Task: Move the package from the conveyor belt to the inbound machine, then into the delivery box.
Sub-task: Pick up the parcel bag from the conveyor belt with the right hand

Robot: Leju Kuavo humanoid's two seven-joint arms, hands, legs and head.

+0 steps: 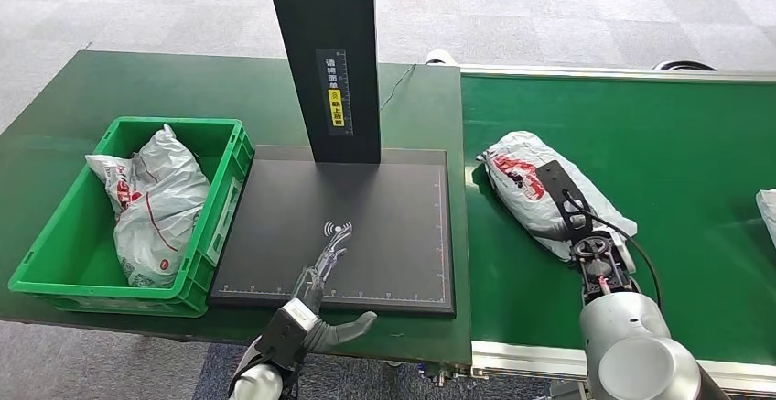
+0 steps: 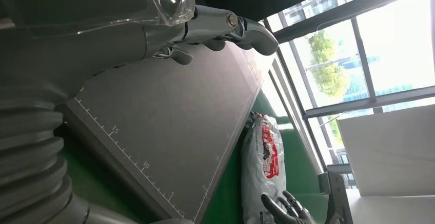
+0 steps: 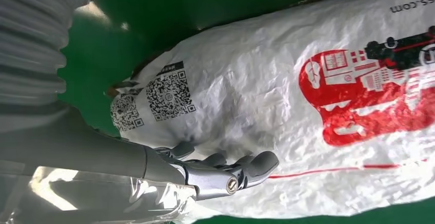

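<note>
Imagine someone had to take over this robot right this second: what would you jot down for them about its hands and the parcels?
Left hand: open, fingers spread, hovering over the near edge of the black inbound machine's pad; holds nothing.
Right hand: over the white package on the green conveyor belt, fingers against the bag; a closed grip cannot be confirmed.
Done: one bagged package already lies in the green delivery box.
Left: lift this package off the belt, set it on the pad, then move it into the box. Another white package shows at the belt's right edge.
</note>
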